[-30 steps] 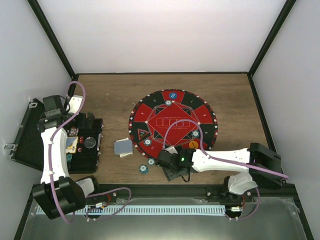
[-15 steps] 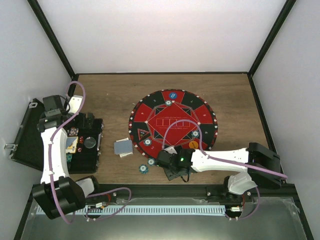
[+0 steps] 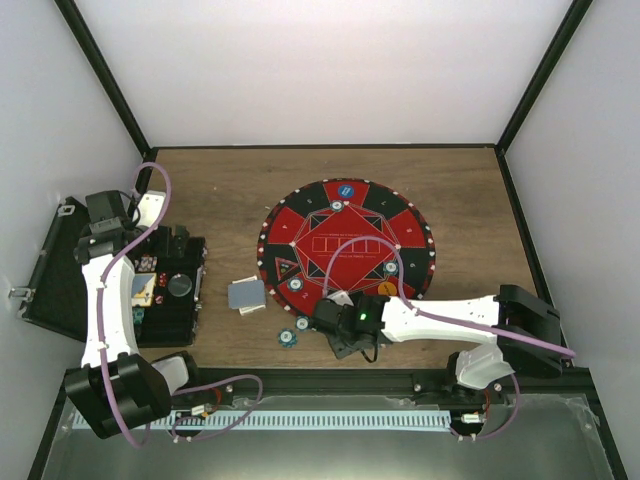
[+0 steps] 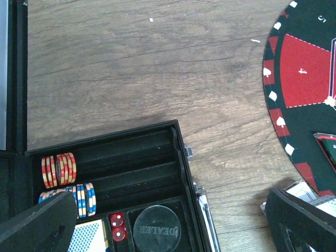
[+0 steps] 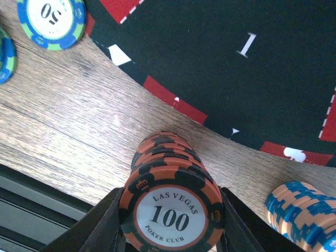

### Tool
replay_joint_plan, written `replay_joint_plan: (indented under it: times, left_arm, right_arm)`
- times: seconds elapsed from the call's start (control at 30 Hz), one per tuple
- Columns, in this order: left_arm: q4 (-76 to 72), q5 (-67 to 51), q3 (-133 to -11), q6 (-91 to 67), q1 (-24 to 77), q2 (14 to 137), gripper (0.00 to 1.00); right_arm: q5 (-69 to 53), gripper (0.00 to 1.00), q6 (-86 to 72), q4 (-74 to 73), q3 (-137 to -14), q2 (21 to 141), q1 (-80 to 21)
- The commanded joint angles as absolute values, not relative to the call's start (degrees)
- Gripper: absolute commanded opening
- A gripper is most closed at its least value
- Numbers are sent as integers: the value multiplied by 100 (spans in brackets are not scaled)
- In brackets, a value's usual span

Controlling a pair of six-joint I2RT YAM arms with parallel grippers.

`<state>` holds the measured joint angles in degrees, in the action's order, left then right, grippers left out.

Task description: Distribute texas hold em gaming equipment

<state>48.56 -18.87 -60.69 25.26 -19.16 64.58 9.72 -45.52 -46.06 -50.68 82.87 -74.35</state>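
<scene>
One stack of orange 100 chips is clenched in the right claw; it should be kept level so none slide.

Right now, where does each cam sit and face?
Top external: above, behind the bases, looking down on the table; left arm and right arm show.
Left wrist: over the black case, facing down; left fingers at bottom corners.
Right wrist: over near edge of the round mat, facing down; right fingers flank orange chip stack.
Shared: all see the mat.
</scene>
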Motion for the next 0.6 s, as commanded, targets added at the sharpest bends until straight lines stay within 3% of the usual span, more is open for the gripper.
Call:
replay_joint_plan:
  times: [0.0, 0.27, 0.57]
  left_arm:
    - [4899, -2004, -6187, 2535, -1951, 6390, 100]
    - [4915, -2013, -6205, 2531, -1951, 6392, 100]
    - [4996, -2046, -6263, 2523, -1951, 6380, 100]
  right_arm:
    - [1224, 26, -4541, -4935, -5484, 8102, -7464]
    - [1642, 25, -4196, -5250, -6215, 8224, -7371]
    - [1386, 24, -2761, -4311, -7465, 9394, -6165]
